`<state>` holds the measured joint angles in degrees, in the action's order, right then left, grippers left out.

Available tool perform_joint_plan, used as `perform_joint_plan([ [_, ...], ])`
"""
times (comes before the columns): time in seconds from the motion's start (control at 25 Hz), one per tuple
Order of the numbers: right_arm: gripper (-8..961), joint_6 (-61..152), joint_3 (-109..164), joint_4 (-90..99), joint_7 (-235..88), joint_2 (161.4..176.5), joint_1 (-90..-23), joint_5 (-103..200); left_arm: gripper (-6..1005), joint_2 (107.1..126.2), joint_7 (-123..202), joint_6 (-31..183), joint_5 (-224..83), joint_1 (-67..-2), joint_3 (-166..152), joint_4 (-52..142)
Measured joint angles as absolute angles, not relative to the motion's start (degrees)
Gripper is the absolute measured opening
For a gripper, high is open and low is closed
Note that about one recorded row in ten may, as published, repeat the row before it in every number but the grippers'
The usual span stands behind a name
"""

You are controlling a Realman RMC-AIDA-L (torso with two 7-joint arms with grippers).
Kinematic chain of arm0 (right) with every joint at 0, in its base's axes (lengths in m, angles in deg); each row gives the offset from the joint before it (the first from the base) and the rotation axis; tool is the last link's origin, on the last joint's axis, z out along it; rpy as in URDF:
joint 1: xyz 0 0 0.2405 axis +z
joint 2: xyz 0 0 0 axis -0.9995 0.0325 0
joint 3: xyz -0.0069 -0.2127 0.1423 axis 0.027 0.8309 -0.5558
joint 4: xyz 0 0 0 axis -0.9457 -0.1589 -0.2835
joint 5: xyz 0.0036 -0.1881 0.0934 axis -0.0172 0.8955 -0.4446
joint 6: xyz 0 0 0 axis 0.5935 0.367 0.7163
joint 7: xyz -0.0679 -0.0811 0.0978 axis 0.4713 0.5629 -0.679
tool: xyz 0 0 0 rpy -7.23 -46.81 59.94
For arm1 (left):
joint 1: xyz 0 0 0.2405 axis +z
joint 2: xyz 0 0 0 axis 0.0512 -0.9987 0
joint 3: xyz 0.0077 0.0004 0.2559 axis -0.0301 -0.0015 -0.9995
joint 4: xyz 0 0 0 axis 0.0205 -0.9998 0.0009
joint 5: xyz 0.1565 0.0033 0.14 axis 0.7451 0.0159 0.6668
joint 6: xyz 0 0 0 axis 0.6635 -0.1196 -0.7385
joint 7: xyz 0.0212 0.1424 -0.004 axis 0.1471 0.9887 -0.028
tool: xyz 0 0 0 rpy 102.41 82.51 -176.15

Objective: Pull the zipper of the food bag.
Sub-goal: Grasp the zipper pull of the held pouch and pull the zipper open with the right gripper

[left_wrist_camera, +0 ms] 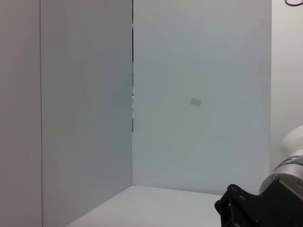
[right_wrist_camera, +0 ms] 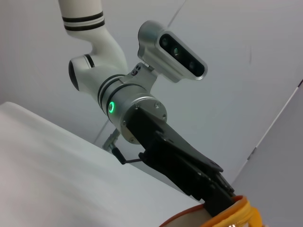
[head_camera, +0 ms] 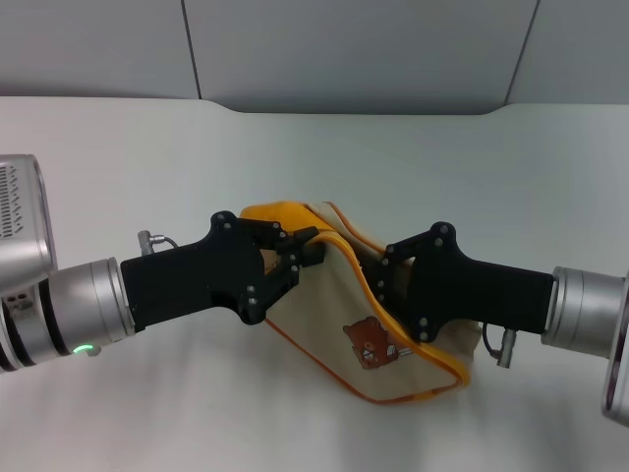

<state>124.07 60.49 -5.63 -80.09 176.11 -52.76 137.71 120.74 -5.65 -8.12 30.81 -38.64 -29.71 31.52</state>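
The food bag (head_camera: 324, 324) lies mid-table, beige with orange piping and a brown bear picture (head_camera: 371, 344) on its front. Its orange-edged zip line (head_camera: 354, 261) runs along the upper rim. The silver zipper pull tab is hidden. My left gripper (head_camera: 307, 246) is shut on the bag's upper left end, beside the orange handle (head_camera: 270, 212). The right wrist view shows that gripper (right_wrist_camera: 218, 201) clamped on the orange end of the bag (right_wrist_camera: 239, 215). My right gripper (head_camera: 381, 277) is at the zip line, near the middle of the rim.
The white table (head_camera: 147, 393) runs back to grey wall panels (head_camera: 354, 49). The left wrist view shows only walls, some of the table top and part of the right arm (left_wrist_camera: 265, 203).
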Motion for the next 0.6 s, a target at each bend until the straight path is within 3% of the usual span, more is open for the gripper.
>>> perform_joint_plan([
  [0.24, 3, 124.5, 61.1, -6.7, -80.0, 175.8, -53.5, 137.8, 91, 120.71, -5.7, -8.1, 30.2, -38.2, -29.7, 31.5],
  [0.6, 20, 125.7, 66.5, -18.7, -84.7, 175.5, -63.8, 138.6, 90, 120.5, -6.2, -4.8, 21.4, -35.6, -29.6, 31.5],
])
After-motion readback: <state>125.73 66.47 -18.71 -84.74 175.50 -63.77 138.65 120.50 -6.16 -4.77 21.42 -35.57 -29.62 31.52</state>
